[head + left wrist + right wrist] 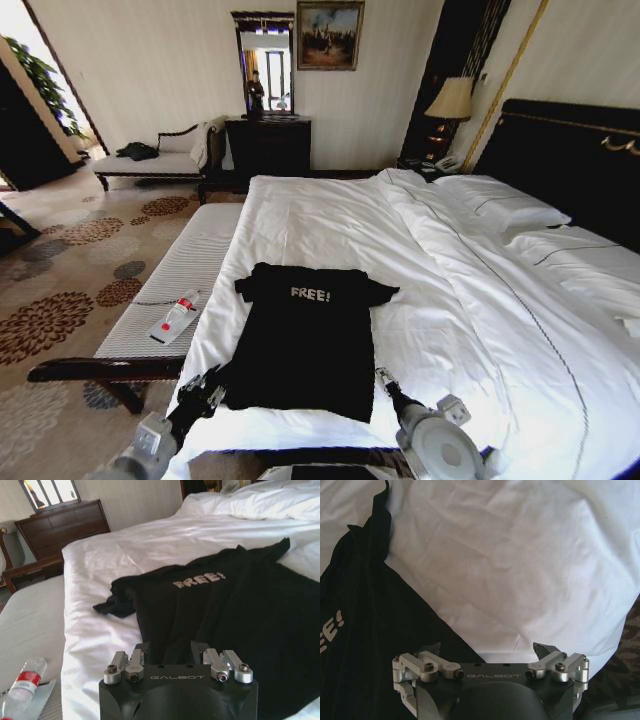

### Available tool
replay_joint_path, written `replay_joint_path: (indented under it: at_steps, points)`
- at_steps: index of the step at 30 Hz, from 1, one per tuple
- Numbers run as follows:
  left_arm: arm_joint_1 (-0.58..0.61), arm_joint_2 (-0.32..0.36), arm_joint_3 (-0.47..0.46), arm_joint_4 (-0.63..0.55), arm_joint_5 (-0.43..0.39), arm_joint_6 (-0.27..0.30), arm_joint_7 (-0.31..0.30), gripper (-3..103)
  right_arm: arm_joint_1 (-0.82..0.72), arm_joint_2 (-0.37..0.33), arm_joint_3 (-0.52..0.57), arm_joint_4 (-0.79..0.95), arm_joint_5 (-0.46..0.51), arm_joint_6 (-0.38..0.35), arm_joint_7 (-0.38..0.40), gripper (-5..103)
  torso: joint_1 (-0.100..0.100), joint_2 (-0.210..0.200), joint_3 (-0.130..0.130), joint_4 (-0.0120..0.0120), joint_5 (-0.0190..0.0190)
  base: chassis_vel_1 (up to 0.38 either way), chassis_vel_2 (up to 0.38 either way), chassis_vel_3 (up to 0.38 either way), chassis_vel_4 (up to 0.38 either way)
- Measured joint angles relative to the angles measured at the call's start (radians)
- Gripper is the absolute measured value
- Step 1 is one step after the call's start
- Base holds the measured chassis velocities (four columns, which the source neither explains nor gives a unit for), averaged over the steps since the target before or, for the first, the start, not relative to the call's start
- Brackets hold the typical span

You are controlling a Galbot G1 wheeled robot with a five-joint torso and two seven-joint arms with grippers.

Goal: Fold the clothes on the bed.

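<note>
The clothes, one black T-shirt (pixel 305 345) with white "FREE!" lettering, lie flat and face up near the foot of the bed (pixel 330 215). One sleeve is bunched; the other is spread. My left gripper (pixel 207 384) is at the shirt's left hem corner; in the left wrist view this gripper (pixel 170 651) is open over the black fabric (pixel 225 605). My right gripper (pixel 384 379) is at the right hem corner. In the right wrist view it (pixel 487 651) stands wide open, one finger over the shirt (pixel 360 630) and one over white sheet.
A striped white bench (pixel 185 280) runs along the bed's left side, with a water bottle (pixel 178 312) on it, also seen as the bottle (pixel 27 680) in the left wrist view. Pillows (pixel 500 205) and a dark headboard are at far right. A dresser (pixel 268 145) and chaise stand at the far wall.
</note>
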Motion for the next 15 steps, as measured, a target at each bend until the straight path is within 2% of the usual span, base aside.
replay_joint_path:
  at_steps: [1, 2, 5, 7, 8, 11, 13, 15]
  points:
    - [-0.003, -0.005, -0.004, -0.01, -0.004, -0.001, 0.0, 54, 0.003, -0.001, 0.002, -0.004, 0.005, 0.0, -0.001, 100, 0.0, 0.0, 0.0, 0.0, 0.0001, 0.0, 0.0, 0.0, 0.0]
    - [-0.003, -0.005, -0.004, -0.01, -0.004, -0.001, 0.0, 54, 0.003, -0.001, 0.002, -0.004, 0.005, 0.0, -0.001, 100, 0.0, 0.0, 0.0, 0.0, 0.0001, 0.0, 0.0, 0.0, 0.0]
    - [-0.087, -0.057, -0.009, -0.051, -0.108, 0.01, -0.022, 70, 0.025, -0.008, 0.015, -0.028, 0.054, -0.004, -0.024, 100, 0.0, 0.0, 0.0, 0.0001, 0.0001, 0.0, 0.0, 0.0, 0.0]
    - [-0.106, -0.065, -0.008, -0.051, -0.132, 0.017, -0.028, 70, 0.029, -0.009, 0.018, -0.032, 0.065, -0.006, -0.03, 100, 0.0, 0.0, 0.0, 0.0003, 0.0001, 0.0, 0.0, 0.0, 0.0]
    - [-0.183, -0.09, -0.009, -0.055, -0.235, 0.042, -0.053, 76, 0.042, -0.017, 0.029, -0.043, 0.1, -0.019, -0.052, 100, 0.0, 0.0, 0.0, 0.0003, -0.0002, 0.0, 0.0, 0.0, 0.0]
    - [-0.337, -0.096, -0.027, -0.055, -0.412, 0.107, -0.105, 92, 0.065, -0.037, 0.05, -0.051, 0.172, -0.079, -0.091, 100, 0.0, 0.0, 0.0, 0.0, -0.0002, 0.0, 0.0, 0.0, 0.0]
    - [-0.366, -0.094, -0.032, -0.055, -0.437, 0.118, -0.113, 92, 0.069, -0.04, 0.052, -0.051, 0.182, -0.089, -0.097, 100, 0.0, 0.0, 0.0, -0.0002, -0.0003, 0.0, 0.0, 0.0, 0.0]
    - [-0.451, -0.092, -0.054, -0.055, -0.507, 0.151, -0.131, 99, 0.079, -0.046, 0.055, -0.053, 0.196, -0.112, -0.11, 100, 0.0, 0.0, 0.0, -0.0005, -0.0002, 0.0, 0.0, 0.0, 0.0]
